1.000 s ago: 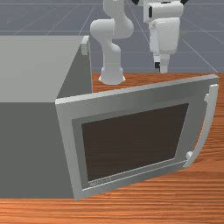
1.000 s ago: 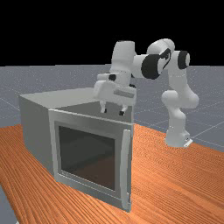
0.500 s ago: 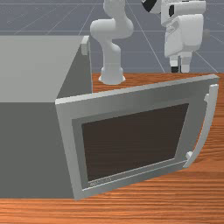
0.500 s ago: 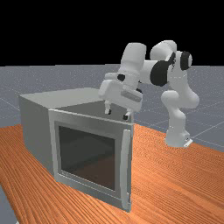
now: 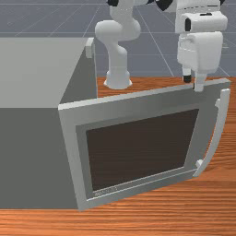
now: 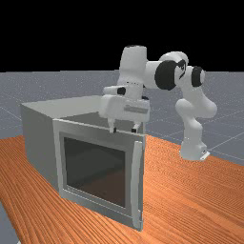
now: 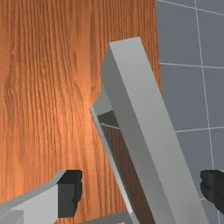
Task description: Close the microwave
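"Where's the microwave door (image 7: pixel 146 116)?"
"Wide open, its top edge beneath or between my tool's (image 7: pixel 142 191) spread fingers; I can't tell about contact. It looks rigid, smooth, probably light on its hinge. I'd push near the handle (image 5: pixel 221 120), not pinch."
"Surroundings?"
"Wood-grained surface (image 7: pixel 43 87) below the tool, grey gridded floor (image 7: pixel 186 100) beyond."
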You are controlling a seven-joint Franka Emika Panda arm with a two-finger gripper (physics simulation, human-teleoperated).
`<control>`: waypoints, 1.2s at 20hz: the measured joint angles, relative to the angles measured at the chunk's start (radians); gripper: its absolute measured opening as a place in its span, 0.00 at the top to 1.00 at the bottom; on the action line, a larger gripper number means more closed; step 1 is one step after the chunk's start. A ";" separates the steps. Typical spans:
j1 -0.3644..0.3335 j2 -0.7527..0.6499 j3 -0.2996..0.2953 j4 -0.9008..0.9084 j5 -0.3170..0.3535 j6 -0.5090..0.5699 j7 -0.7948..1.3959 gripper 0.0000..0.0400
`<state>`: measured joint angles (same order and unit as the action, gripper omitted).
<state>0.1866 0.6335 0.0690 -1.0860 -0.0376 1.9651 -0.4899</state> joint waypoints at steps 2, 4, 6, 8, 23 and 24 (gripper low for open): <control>0.001 0.020 0.004 -0.010 0.002 0.029 -0.001 0.00; 0.002 -0.080 -0.004 -0.231 -0.019 0.264 0.006 0.00; 0.000 -0.064 -0.003 -0.240 -0.017 0.278 0.005 0.00; -0.003 -0.049 0.001 -0.210 -0.008 0.259 0.000 0.00; -0.002 -0.324 -0.007 -0.699 -0.048 0.603 0.064 0.00; 0.003 -0.375 -0.016 -0.781 -0.084 0.660 0.099 0.00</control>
<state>0.1892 0.2588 0.0528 -1.8671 -0.1221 2.6252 -0.3909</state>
